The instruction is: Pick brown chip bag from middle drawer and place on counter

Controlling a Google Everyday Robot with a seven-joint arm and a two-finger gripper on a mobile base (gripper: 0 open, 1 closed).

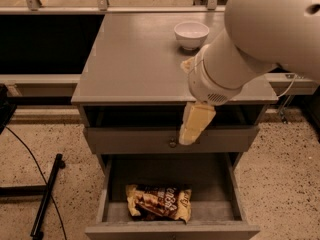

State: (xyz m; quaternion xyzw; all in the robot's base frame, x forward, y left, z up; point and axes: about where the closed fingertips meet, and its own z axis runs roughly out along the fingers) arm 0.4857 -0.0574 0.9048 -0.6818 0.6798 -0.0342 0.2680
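We see the brown chip bag (159,202) lying flat and crumpled on the bare floor of the middle drawer (212,184). Its dark middle with pale lettering faces up, and its edges are tan-yellow. It sits near the drawer's front wall, a little left of centre. The grey drawer stands open. Above it is the counter (135,59), grey, flat and slightly glossy. Our gripper (189,135) hangs higher than the counter's front edge, above the drawer and well apart from the bag.
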